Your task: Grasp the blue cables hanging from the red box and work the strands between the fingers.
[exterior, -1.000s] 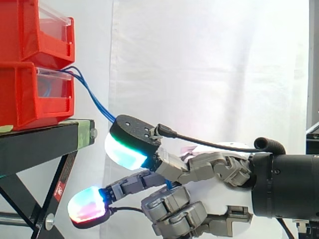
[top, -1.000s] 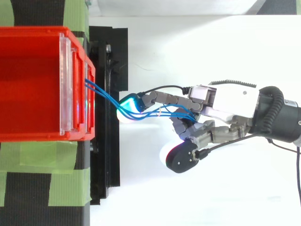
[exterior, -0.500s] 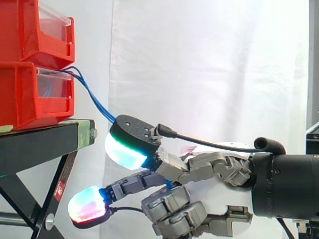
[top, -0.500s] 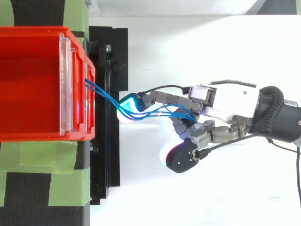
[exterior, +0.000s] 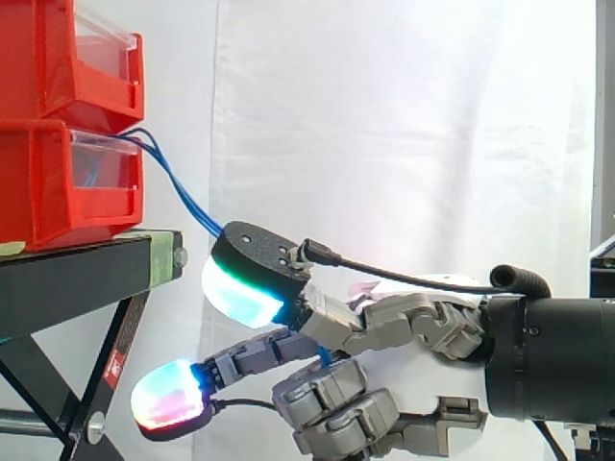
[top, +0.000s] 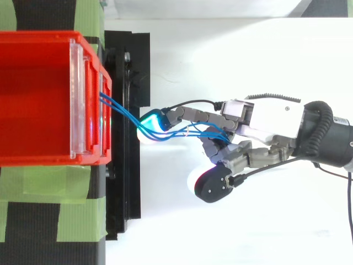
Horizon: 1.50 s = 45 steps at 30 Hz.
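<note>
In the side view the blue cables [exterior: 181, 190] leave the front of the lower red box [exterior: 48, 197] on the black stand [exterior: 77, 274]. They slope down and pass behind a green-glowing fingertip [exterior: 240, 288]. From above, the strands cross the stand's edge and thread between the bent fingers [top: 193, 117] toward the palm of the hand [top: 265, 118]. I read the hand as partly closed around the cables, though the actual pinch point seems hidden under the fingers. A white curtain [exterior: 413, 125] hangs behind.
</note>
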{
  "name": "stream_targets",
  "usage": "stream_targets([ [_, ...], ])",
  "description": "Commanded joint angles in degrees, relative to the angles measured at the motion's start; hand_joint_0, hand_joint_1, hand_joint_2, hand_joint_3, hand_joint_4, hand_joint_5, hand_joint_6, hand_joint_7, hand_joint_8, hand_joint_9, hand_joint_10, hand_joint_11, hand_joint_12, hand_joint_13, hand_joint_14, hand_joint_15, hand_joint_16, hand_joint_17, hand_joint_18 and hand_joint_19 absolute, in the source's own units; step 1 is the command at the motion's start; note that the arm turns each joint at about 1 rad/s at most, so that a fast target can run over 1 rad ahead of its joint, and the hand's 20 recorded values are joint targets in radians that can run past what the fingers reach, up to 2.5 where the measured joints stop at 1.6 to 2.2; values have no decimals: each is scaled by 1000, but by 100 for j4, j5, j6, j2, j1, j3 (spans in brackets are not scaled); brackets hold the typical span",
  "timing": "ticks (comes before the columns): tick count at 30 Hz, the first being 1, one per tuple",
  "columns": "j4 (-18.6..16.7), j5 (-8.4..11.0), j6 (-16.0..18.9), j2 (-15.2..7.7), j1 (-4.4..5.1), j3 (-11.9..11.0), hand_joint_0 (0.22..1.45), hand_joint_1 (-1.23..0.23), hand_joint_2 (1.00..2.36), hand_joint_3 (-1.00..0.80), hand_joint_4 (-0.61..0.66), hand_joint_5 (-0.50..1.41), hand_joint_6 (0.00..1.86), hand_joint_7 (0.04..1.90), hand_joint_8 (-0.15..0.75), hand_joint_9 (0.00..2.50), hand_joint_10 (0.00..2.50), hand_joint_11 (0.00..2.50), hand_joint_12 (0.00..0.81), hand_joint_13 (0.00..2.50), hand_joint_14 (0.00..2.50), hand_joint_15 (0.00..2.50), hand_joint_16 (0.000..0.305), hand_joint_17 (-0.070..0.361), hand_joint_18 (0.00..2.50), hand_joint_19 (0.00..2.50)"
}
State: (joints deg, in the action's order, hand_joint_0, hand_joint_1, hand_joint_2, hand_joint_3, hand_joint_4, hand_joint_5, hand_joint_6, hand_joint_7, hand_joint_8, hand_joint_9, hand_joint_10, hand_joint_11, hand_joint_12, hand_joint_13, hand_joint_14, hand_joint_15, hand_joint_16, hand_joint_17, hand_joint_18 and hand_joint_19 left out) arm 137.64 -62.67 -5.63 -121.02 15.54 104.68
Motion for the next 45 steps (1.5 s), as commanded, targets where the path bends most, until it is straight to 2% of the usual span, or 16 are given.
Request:
stream_targets([
  [1, 0, 0, 0, 0, 1, 0, 762, -543, 1000, -1000, 321, -89, 8, 757, 412, 671, 2500, 2413, 524, 1044, 2500, 1594, 58, 131, 1278, 833],
  [45, 0, 0, 0, 0, 1, 0, 763, -543, 1000, -1000, 316, -96, 8, 754, 413, 655, 2500, 2408, 509, 1011, 2500, 1573, 57, 128, 1275, 828],
])
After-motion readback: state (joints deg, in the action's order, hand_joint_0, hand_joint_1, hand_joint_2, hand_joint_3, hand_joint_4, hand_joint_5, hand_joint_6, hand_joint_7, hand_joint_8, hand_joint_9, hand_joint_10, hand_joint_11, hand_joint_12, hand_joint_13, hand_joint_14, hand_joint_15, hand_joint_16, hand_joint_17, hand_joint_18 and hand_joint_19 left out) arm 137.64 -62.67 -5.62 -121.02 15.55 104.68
